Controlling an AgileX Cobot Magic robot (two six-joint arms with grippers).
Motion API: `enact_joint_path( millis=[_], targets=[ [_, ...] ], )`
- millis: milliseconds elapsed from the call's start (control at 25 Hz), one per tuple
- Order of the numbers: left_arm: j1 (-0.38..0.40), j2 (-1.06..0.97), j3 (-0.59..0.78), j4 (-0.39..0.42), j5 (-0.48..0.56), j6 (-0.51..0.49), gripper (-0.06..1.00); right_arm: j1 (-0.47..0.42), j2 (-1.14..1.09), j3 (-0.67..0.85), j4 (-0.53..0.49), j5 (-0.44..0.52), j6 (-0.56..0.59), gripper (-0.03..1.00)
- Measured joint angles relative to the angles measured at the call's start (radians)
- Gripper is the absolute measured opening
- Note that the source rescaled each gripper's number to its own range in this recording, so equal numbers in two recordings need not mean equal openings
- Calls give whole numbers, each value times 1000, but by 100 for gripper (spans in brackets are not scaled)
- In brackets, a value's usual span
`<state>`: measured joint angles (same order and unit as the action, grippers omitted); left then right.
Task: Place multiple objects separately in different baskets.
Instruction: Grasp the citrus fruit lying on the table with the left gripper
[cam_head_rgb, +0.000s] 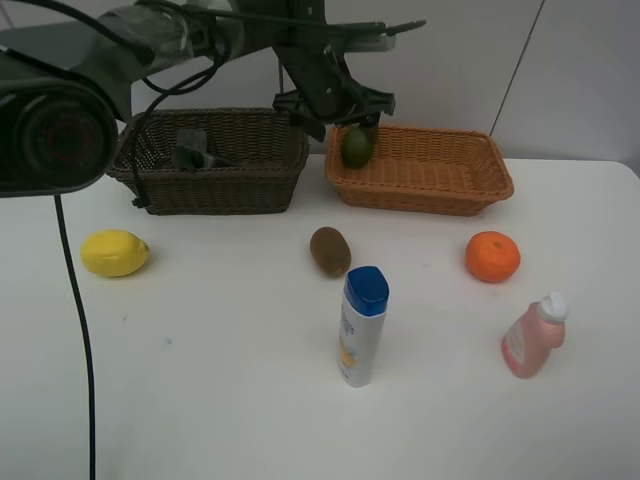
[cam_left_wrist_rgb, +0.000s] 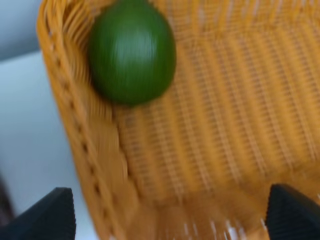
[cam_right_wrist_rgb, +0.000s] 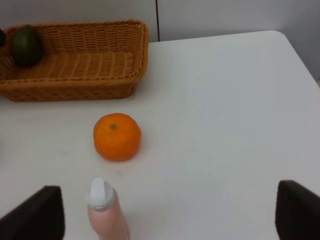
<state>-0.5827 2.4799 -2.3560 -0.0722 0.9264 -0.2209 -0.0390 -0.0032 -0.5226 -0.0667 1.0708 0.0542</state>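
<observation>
Green fruit (cam_head_rgb: 356, 147): lying in tan basket (cam_head_rgb: 440, 192), at its 9 o'clock end, against the wall. Judged light, firm, smooth, liable to roll; grip across the widest girth. Left gripper (cam_left_wrist_rgb: 170, 215): jaws wide apart above it, holding nothing. Right gripper (cam_right_wrist_rgb: 170, 215): jaws apart, empty. Dark basket (cam_head_rgb: 215, 190), 11 o'clock on table (cam_head_rgb: 200, 380): dark items inside, unidentifiable.

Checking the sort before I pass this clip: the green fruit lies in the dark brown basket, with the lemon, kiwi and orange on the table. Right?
Not quite. The green fruit lies in the light orange basket, not the dark brown one, as the exterior high view shows. The lemon, kiwi and orange are on the table.
</observation>
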Motion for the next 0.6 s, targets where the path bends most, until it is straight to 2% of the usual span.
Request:
enact_joint_path(
  millis=[120,160,400,480,600],
  targets=[
    [0,-26,-81,-1,215,0,100,0,0,0,0,0,0,100],
    [0,-32,-101,-1,245,6,100,0,0,0,0,0,0,100],
    [-21,-94,-83,-6,275,153,100,0,0,0,0,0,0,100],
    [-26,-161,-7,-9,275,215,100,0,0,0,0,0,0,100],
    [-28,-305,188,10,274,334,100,0,0,0,0,0,0,100]
  ],
)
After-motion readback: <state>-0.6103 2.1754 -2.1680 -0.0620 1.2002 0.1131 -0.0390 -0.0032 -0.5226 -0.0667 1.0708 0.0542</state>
